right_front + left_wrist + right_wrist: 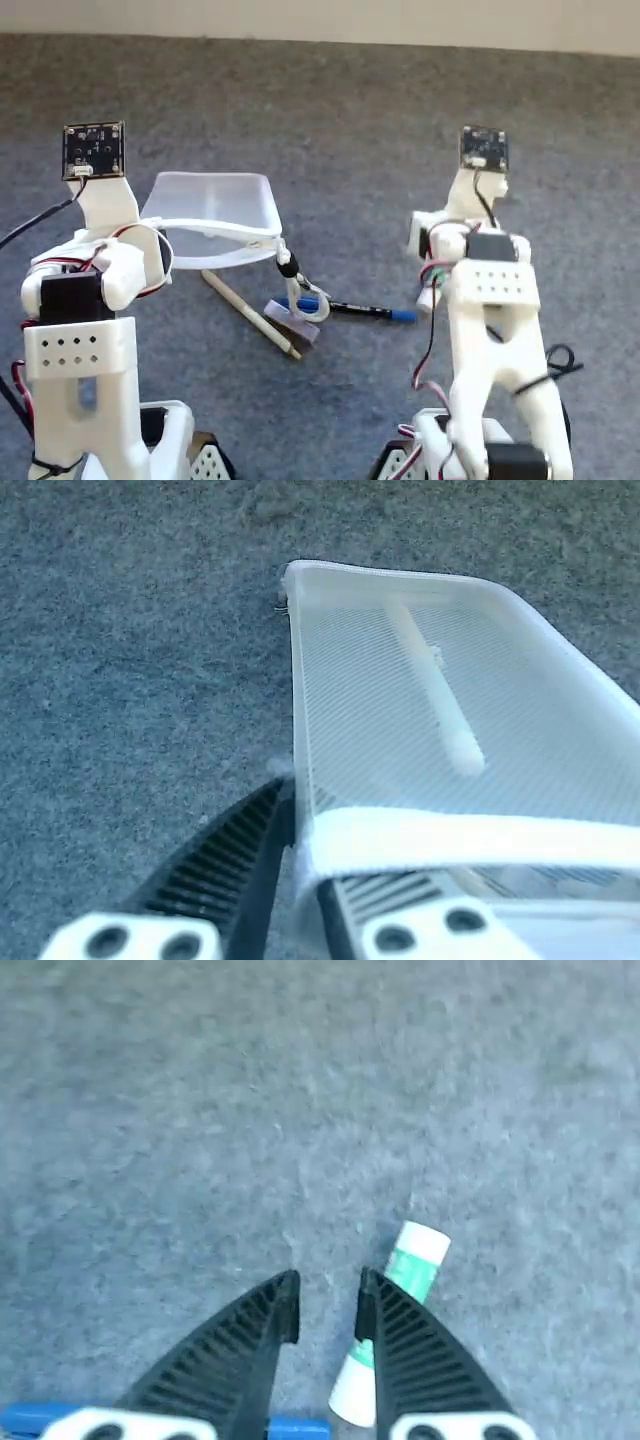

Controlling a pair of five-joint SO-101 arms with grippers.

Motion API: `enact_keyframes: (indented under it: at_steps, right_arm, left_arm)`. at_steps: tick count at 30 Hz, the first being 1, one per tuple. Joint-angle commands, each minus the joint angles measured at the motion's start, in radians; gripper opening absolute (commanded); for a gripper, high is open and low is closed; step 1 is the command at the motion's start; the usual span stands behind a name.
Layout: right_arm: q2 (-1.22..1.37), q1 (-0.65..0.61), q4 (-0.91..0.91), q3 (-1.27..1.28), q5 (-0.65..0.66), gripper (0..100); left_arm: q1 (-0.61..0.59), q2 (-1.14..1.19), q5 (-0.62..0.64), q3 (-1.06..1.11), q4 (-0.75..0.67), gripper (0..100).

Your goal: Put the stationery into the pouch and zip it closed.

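High view: my left jaws hold the clear pouch (215,210) by one end of its white rim, and the pouch stretches away from them toward my right arm. At its far corner a dark cord carries a white loop (305,300) down to the grey worktop (350,120). A pencil (250,315) lies slantwise on the worktop just beside the pouch, nearer my left jaws than my right. Its end nearer me touches a small purple and white piece (292,322). A black pen with blue ends (365,311) lies between my two arms, one end by the loop and the other toward my right arm.

Left wrist view: my left jaws are pressed together on the pouch's white rim band (450,840), one jaw on each side of it. The mesh wall of the pouch rises straight ahead of them. A pale stick (435,695) shows through the mesh; I cannot tell whether it is inside the pouch or behind it.

Right wrist view: my right jaws are a little spread, tips apart, with worktop between them. A green and white tube (395,1335) lies on the worktop partly under one jaw, pointing ahead past its tip. Behind the jaws, close to their base, the blue of the pen (295,1428) shows.
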Motion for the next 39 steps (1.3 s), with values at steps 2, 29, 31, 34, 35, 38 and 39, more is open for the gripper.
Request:
enact_keyframes:
  at_steps: [2, 29, 31, 34, 35, 38, 39]
  right_arm:
    - [0.099, 0.016, 0.128, -0.177, -0.020, 9.9]
    - [0.610, 0.071, 0.234, -0.515, -0.066, 18.5]
    - [0.616, 0.071, 0.229, -0.515, -0.066, 18.5]
    - [0.636, 0.071, 0.225, -0.516, -0.066, 18.5]
    - [0.648, 0.071, 0.225, -0.516, -0.066, 18.5]
    - [0.691, 0.070, 0.225, -0.545, -0.066, 18.4]
    - [0.711, 0.070, 0.226, -0.561, -0.066, 18.4]
  left_arm:
    - [-0.002, -0.027, -0.005, -0.024, -0.003, 1]
    - [-0.002, -0.027, -0.008, -0.024, -0.002, 1]
    - [-0.002, -0.027, -0.008, -0.024, -0.002, 1]
    - [-0.002, -0.027, -0.008, -0.024, 0.000, 1]
    - [-0.002, -0.027, -0.008, -0.024, 0.000, 1]
    - [-0.002, -0.027, -0.008, -0.024, 0.000, 1]
    - [-0.002, -0.027, -0.008, -0.024, 0.000, 1]
